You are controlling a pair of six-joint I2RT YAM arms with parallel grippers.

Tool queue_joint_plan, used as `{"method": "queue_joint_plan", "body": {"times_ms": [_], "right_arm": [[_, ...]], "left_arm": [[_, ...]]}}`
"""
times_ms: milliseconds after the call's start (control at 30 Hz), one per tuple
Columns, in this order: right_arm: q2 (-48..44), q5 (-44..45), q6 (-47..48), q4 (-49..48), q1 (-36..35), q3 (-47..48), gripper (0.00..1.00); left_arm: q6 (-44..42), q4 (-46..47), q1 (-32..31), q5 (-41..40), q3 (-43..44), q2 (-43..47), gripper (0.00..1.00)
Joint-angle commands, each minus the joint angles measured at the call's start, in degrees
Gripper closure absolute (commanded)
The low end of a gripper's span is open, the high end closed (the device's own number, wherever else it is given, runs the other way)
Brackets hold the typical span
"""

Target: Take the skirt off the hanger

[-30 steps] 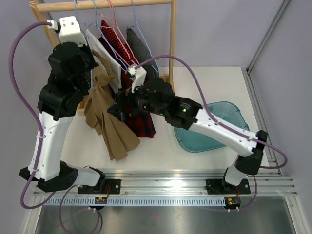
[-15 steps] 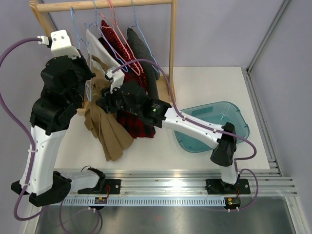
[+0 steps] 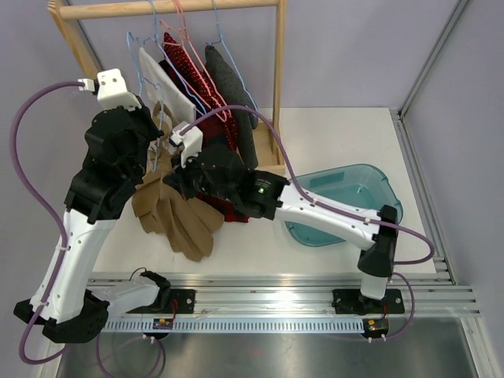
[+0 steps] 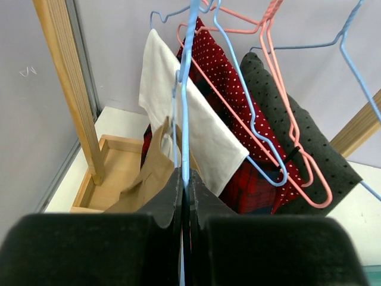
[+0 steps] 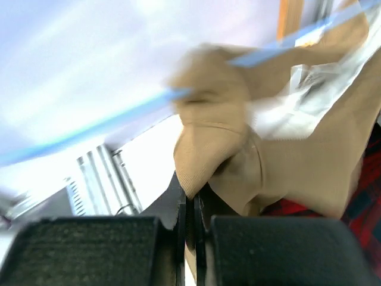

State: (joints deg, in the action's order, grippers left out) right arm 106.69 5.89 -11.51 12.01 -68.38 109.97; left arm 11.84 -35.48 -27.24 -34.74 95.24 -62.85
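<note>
The tan skirt (image 3: 179, 218) hangs in folds from a blue wire hanger (image 4: 185, 113) at the left of the wooden rack. My left gripper (image 4: 185, 186) is shut on that hanger's wire, just above the skirt's waistband (image 4: 152, 177). In the top view the left gripper (image 3: 154, 154) sits beside the skirt's top. My right gripper (image 5: 191, 199) is shut on a fold of the tan skirt (image 5: 219, 142), with the blue hanger wire (image 5: 119, 115) blurred above it. From above, the right gripper (image 3: 176, 178) is pressed into the skirt's upper part.
The wooden rack (image 3: 277, 75) also carries a white garment (image 4: 193, 128), a red dotted one (image 4: 223, 68), a dark grey one (image 4: 294, 134) and red plaid cloth (image 3: 233, 211). A teal basin (image 3: 352, 192) lies on the table at the right. Metal rails (image 3: 276, 293) run along the near edge.
My right gripper has swung left from the plaid cloth and shut on the tan skirt. The skirt has bunched up and shifted toward the front; the left arm moved slightly with the hanger.
</note>
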Motion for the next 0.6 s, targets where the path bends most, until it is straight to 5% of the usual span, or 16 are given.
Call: {"method": "queue_joint_plan", "body": {"times_ms": [0, 567], "right_arm": [[-12.5, 3.5, 3.2, -2.8, -4.9, 0.0, 1.00], [-24.7, 12.7, 5.4, 2.7, -26.1, 0.8, 1.00]], "left_arm": [[-1.1, 9.0, -0.3, -2.3, -3.6, 0.4, 1.00], [-6.4, 17.8, -0.2, -10.6, -12.5, -4.1, 1.00]]}}
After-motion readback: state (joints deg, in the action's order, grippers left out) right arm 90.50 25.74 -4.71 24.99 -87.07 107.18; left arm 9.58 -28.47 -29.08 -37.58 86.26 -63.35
